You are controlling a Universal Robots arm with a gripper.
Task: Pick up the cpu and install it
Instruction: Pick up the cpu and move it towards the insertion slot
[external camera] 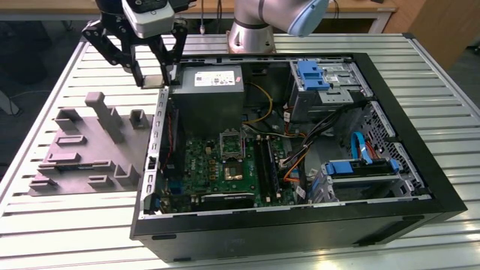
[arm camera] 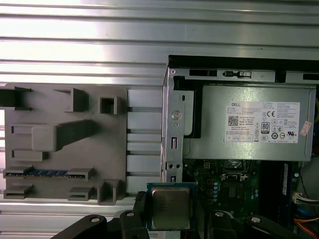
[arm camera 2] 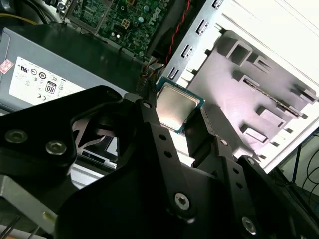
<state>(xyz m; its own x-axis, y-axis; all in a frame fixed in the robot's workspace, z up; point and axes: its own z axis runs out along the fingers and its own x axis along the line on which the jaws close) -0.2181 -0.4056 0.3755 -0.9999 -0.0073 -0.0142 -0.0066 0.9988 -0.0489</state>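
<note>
My gripper is shut on the cpu, a small flat square chip with a silvery-grey top. In both wrist views the cpu sits pinched by its edges between the two black fingers. It hangs in the air over the case's side wall, between the grey moulded tray and the power supply. The motherboard socket lies lower inside the open case, with its silver frame beside it, well apart from the cpu.
The open black computer case holds cables, blue-tabbed drive bays and memory slots. The tray's posts stand upright on the exterior view's left. Everything rests on a slatted metal table.
</note>
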